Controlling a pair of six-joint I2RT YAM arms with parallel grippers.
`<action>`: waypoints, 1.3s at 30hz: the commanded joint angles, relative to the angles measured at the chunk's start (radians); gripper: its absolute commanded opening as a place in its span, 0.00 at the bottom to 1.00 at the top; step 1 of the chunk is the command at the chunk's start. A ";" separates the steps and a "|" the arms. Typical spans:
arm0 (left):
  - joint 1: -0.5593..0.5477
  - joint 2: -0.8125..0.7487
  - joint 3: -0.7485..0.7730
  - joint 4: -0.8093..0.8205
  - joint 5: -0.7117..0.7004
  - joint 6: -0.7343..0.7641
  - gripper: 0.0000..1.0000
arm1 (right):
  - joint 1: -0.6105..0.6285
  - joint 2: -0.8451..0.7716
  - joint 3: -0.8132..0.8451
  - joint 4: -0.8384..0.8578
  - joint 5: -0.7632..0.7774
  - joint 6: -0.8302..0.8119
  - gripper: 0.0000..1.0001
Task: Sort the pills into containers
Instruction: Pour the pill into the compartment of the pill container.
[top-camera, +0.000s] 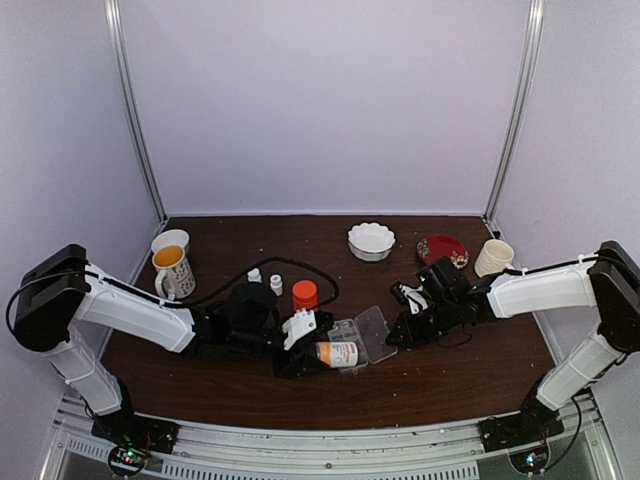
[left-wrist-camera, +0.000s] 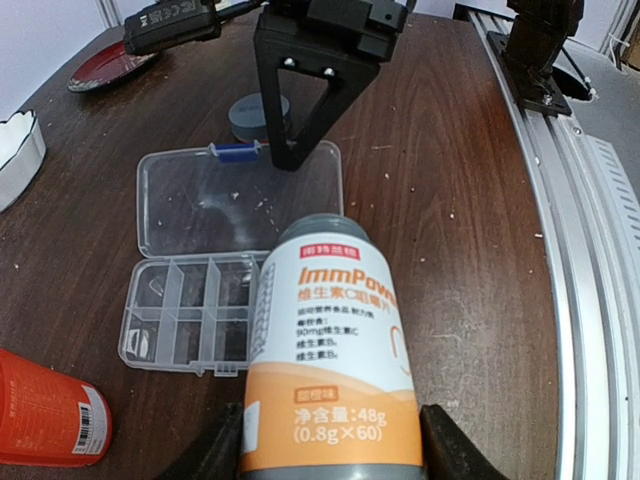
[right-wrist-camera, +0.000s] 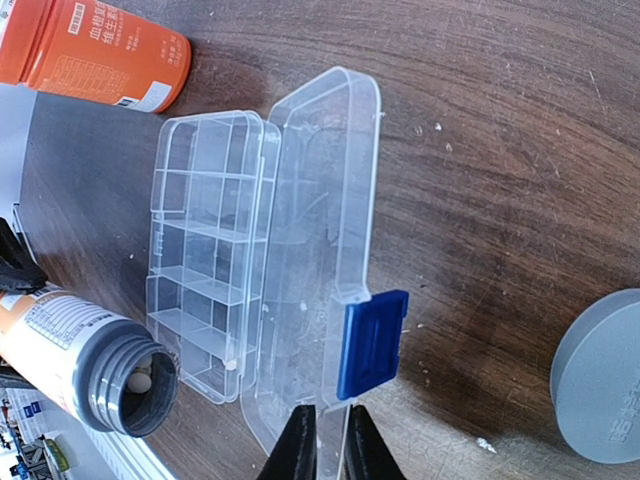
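- Along the back of the dark wooden table (top-camera: 460, 390) stand a white scalloped bowl (top-camera: 371, 241), a red plate (top-camera: 442, 250) and a cream cup (top-camera: 493, 258)
- At the left are an orange-lined mug (top-camera: 172, 268) and two tiny white bottles (top-camera: 254, 275); an orange bottle (top-camera: 305, 294) stands just beside the organizer box (top-camera: 360, 335)
- A round grey cap (right-wrist-camera: 600, 380) lies on the wood just beyond the open lid (right-wrist-camera: 320, 240)
- From the left wrist, the held bottle (left-wrist-camera: 335, 370) hides one end of the tray
- The left gripper (left-wrist-camera: 335, 455) is spread around that bottle, a finger on each side of its orange-and-white label; its uncapped, threaded grey neck lies at a corner of the tray
- The right gripper (right-wrist-camera: 330, 450) has its fingers almost pressed together, pinching the lid's rim beside the blue latch (right-wrist-camera: 372, 340)
- The box is clear, flat plastic, lying open between the two grippers with the lid tilted up off the wood; its cells (right-wrist-camera: 205, 240) are small rectangles behind thin walls
- One pale round pill (right-wrist-camera: 140, 383) sits inside the bottle's mouth; whether any cell holds one I cannot tell
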 joint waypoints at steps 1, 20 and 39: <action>-0.006 -0.013 0.034 0.000 0.003 -0.010 0.00 | 0.008 0.007 0.027 -0.021 0.026 -0.011 0.10; -0.023 -0.027 0.005 0.052 -0.021 -0.017 0.00 | 0.008 0.002 0.025 -0.025 0.028 -0.011 0.10; -0.034 0.003 0.024 0.009 -0.050 0.007 0.00 | 0.008 0.005 0.023 -0.023 0.028 -0.013 0.10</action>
